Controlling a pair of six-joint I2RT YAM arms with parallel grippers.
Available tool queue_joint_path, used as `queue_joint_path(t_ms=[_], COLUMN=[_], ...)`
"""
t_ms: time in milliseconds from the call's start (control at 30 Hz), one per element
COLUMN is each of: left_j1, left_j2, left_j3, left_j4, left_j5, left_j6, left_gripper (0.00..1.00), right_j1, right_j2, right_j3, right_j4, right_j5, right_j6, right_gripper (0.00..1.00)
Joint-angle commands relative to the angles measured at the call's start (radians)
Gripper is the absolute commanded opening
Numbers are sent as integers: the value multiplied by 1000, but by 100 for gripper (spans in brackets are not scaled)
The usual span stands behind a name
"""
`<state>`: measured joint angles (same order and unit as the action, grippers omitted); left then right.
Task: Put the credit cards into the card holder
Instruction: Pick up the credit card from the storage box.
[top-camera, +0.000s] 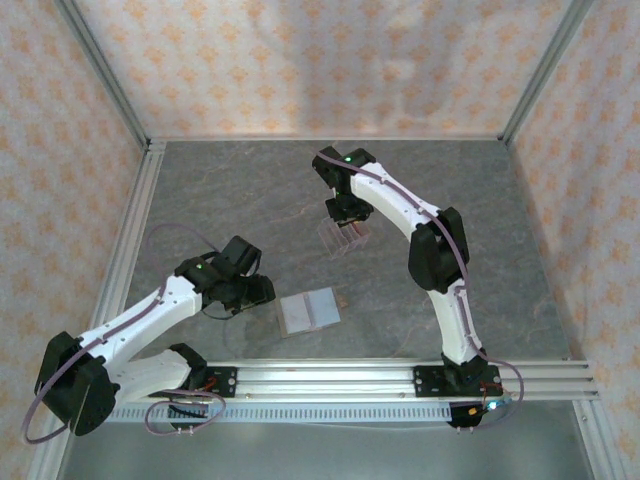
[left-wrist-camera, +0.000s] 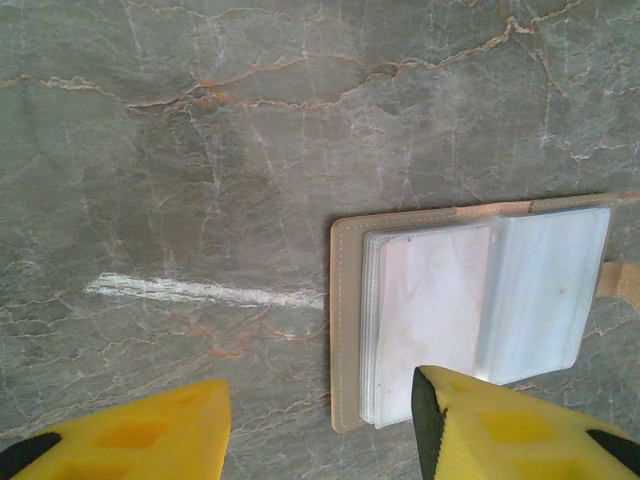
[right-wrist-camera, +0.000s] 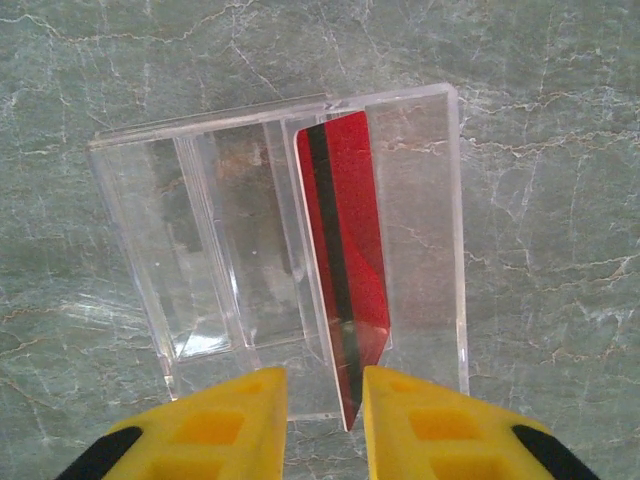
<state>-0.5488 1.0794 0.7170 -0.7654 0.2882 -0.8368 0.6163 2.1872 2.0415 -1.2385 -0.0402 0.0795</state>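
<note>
Your outstretched right gripper (right-wrist-camera: 325, 378) straddles the red card (right-wrist-camera: 345, 230), unclenched; left gripper (left-wrist-camera: 320, 385) hangs open above the card holder (left-wrist-camera: 345, 300), marble table (left-wrist-camera: 200, 150).

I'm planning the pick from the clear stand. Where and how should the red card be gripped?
Grip the red card by its top edge, coming straight down from above, one finger on each flat face. It stands on edge, slightly tilted, in a slot of the clear stand, whose walls likely block the sides.

Glossy red plastic card (right-wrist-camera: 347, 230), clear acrylic stand (right-wrist-camera: 200, 240), matt stone-look table (right-wrist-camera: 550, 250)
</note>
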Motion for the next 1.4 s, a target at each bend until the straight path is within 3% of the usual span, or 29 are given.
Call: queue_joint_path(t_ms=[0,300,567,800,967,1367], left_j1=[1,1,2,1,2,-4], left_j2=[-23,-46,-54,-59,-61,-37], left_j3=[2,-13,-24,-27,-31,-38], left_j4=[-5,-17,-18,-19,-20,6], left_j5=[-6,-13,-13,-16,-14,1], left_j6=[0,-9,-13,-17,-16,-11], left_gripper=[52,51,51,51,51,52], right_j1=[-1,-8,-9,-9,-10,-10], right_j2=[17,16,13,11,22,-67], right_j3=[-1,-29,-47,-53,-23,130], right_j4=[-31,-18,-1,11,-7,-81], right_j5=[47,25,-17,2,36,104], right_j6=[-24,-37,-34,-36,-50,-37], right_gripper=[21,15,18,13,0,0])
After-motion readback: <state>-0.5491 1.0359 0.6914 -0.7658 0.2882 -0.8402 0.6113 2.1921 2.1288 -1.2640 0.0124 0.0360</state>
